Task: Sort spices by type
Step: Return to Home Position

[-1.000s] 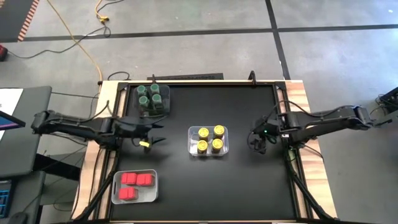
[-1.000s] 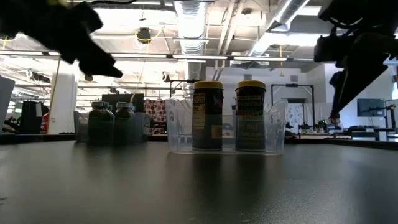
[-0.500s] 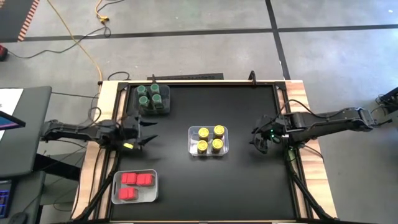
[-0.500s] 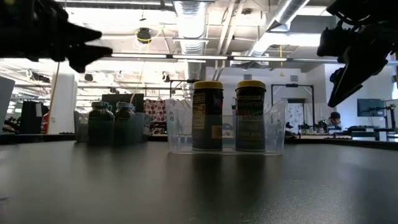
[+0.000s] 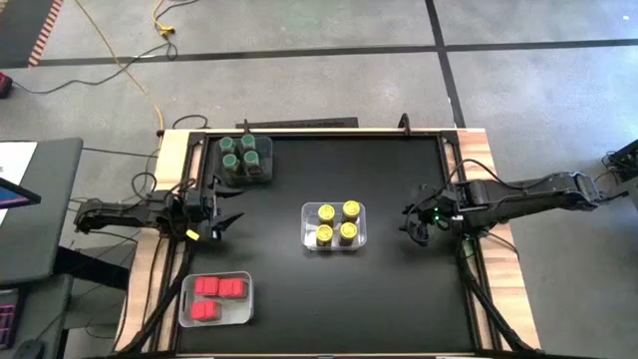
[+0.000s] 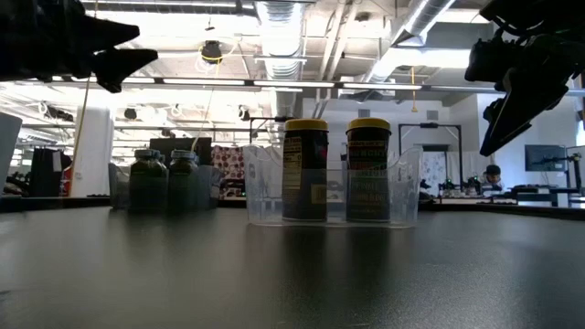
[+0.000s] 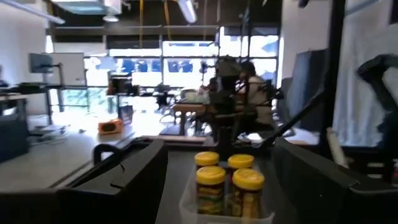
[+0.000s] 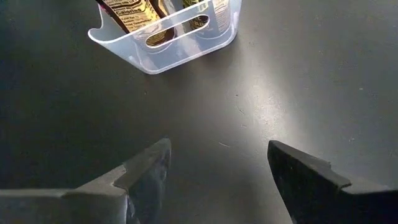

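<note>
Several yellow-lidded jars (image 5: 336, 223) stand in a clear bin at the table's middle, also seen in the low view (image 6: 335, 169) and the left wrist view (image 7: 227, 182). Green-lidded jars (image 5: 244, 157) fill a bin at the far left. Red blocks (image 5: 216, 295) lie in a clear bin at the near left. My left gripper (image 5: 225, 221) hangs open above the left edge, its fingers pointing at the yellow jars (image 7: 219, 152). My right gripper (image 5: 411, 228) hovers open right of the yellow jars' bin, over bare table (image 8: 217, 158).
The black tabletop (image 5: 379, 299) lies bare between the three bins and along the near and right sides. Wooden rails (image 5: 485, 160) and arm bases flank the table. The clear bin's corner (image 8: 155, 53) shows just ahead of my right gripper.
My left gripper has drawn back toward the table's left edge, away from the yellow jars, and has risen, staying open. The jars and bins have not moved.
</note>
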`<state>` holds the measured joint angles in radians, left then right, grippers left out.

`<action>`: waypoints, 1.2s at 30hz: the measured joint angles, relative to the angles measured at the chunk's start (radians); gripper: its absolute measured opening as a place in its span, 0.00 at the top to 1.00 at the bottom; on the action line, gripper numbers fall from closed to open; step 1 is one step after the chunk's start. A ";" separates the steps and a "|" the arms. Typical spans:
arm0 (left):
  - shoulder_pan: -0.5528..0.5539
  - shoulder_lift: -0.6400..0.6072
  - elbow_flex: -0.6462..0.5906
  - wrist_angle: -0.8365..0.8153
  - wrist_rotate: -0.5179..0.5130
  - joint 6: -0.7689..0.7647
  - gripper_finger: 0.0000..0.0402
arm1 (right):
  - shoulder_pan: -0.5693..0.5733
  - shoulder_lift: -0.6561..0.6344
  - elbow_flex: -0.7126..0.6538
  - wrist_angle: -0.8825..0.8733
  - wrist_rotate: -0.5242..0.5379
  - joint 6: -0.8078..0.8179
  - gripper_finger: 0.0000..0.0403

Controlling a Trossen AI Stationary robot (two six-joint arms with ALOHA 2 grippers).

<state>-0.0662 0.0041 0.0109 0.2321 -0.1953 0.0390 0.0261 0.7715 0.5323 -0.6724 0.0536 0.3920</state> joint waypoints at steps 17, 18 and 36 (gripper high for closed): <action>0.000 0.017 0.011 -0.194 0.052 -0.172 0.31 | 0.000 0.000 0.000 0.027 -0.001 -0.009 0.26; 0.000 0.016 0.011 -0.194 0.052 -0.169 0.31 | 0.000 0.000 0.000 0.037 -0.001 -0.015 0.26; 0.000 0.017 0.011 -0.203 0.049 -0.168 0.31 | -0.059 0.000 0.001 0.226 0.001 -0.181 0.26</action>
<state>-0.0662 0.0216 0.0216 0.0292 -0.1459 -0.1287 -0.0333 0.7715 0.5331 -0.4465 0.0544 0.2111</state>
